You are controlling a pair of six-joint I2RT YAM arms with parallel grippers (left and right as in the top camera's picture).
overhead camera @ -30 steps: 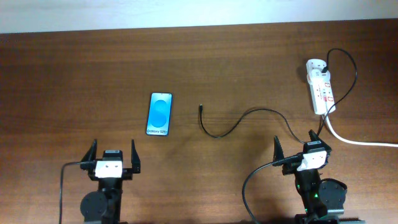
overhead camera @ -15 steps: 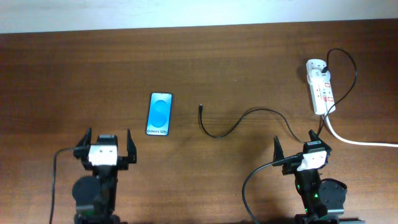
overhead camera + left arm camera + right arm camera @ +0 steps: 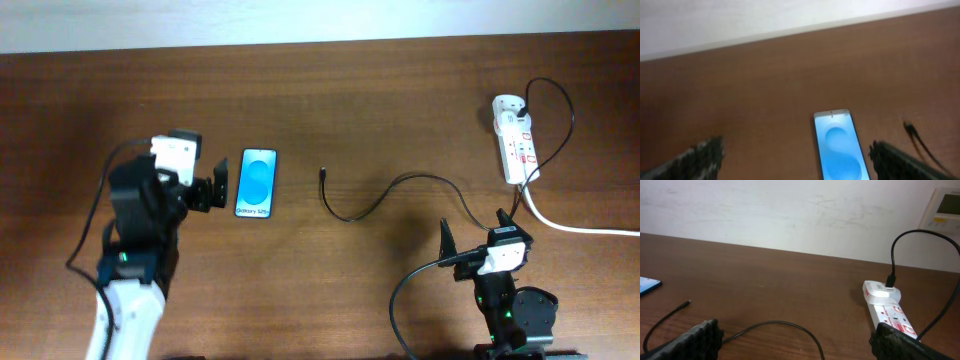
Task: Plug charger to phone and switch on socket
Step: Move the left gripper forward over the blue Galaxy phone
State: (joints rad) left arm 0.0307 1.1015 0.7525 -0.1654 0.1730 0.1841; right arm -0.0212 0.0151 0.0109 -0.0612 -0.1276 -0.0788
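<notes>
Overhead: left pincer (image 3: 196,190) wide open just left of phone (image 3: 257,183), right pincer (image 3: 476,233) open near charger (image 3: 350,217).

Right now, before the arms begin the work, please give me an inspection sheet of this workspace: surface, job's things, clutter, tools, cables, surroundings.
Surface: brown wooden table, no damage seen.
Job's things: phone lies flat, screen lit blue, nothing plugged in; charger lies loose, its connector tip to the right of the phone and apart from it; socket at the far right, black plug in it.
Clutter: nothing seen.
Tools: left tool open, just left of the phone, holding nothing; right tool open, at the near edge, holding nothing.
Cables: thick white cord leaves the socket rightward; robot cable by the right arm.
Surroundings: white wall, wall panel.
</notes>
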